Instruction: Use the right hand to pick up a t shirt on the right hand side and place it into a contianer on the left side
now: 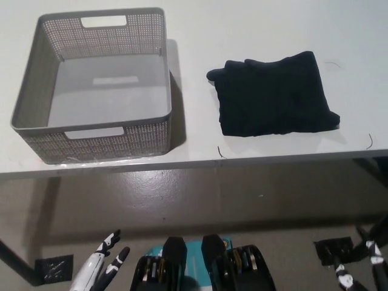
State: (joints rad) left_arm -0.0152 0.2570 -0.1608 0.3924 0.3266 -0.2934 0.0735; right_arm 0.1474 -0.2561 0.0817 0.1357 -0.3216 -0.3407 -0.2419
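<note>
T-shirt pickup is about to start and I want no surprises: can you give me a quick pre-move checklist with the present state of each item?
1. T-shirt folded and lying flat on the table's right side: ok.
2. Container upright on the left, nothing visible inside: ok.
3. Table space between shirt and container free of other things: ok.
4. Right hand holding nothing: ok, though it is low at the picture's bottom right, below the table edge, and only partly in view.
5. Left hand out of the way: ok, it rests at the lower left, fingers apart.
6. Loose threads near the front edge snagging: cannot tell.
</note>
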